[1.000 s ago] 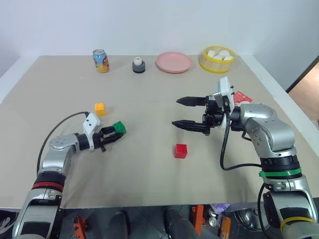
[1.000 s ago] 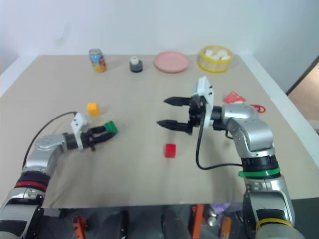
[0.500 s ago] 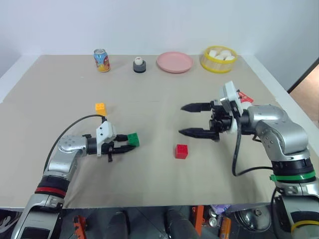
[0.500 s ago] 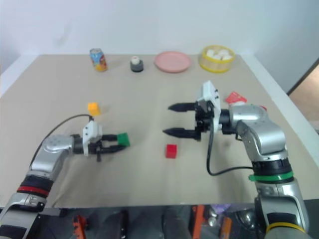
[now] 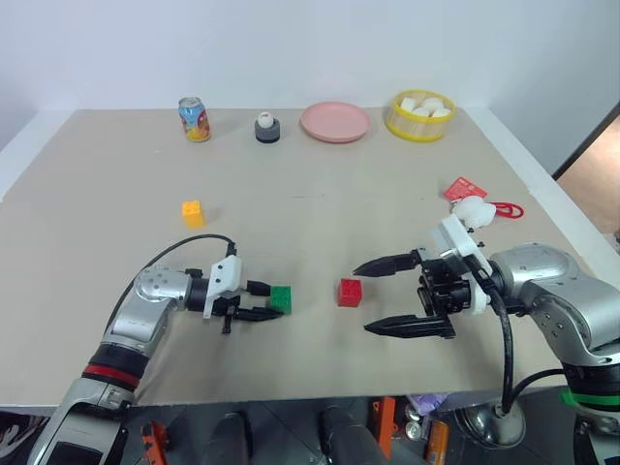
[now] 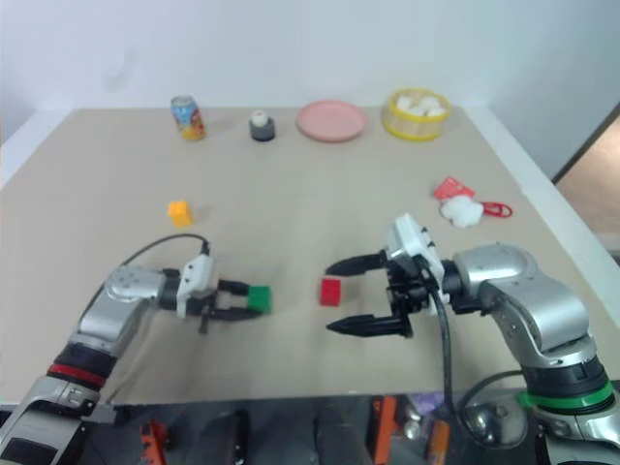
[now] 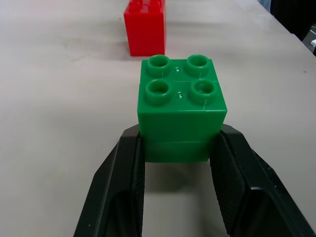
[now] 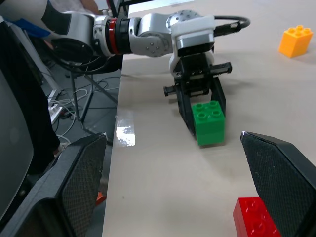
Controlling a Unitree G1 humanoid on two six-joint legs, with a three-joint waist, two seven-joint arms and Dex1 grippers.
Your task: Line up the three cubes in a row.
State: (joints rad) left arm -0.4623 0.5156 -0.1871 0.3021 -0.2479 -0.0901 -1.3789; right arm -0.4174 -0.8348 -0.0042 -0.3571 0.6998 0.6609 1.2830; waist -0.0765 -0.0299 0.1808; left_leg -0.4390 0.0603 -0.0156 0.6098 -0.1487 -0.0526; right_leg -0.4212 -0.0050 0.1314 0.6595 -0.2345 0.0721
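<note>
Left gripper, jaws clamping the green cube, is now sitting nearer the red cube; right gripper, jaws wide and empty, is pulling back toward the bench's near edge.

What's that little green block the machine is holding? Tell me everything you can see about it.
The small green plastic studded toy-brick cube is glossy, with four round studs on top and a seam around its middle, like two bricks stacked. It sits upright, low over or on the beige table; contact cannot be told. The left pincer is shut on its two sides. The red plastic studded cube stands apart, just beyond it.
</note>
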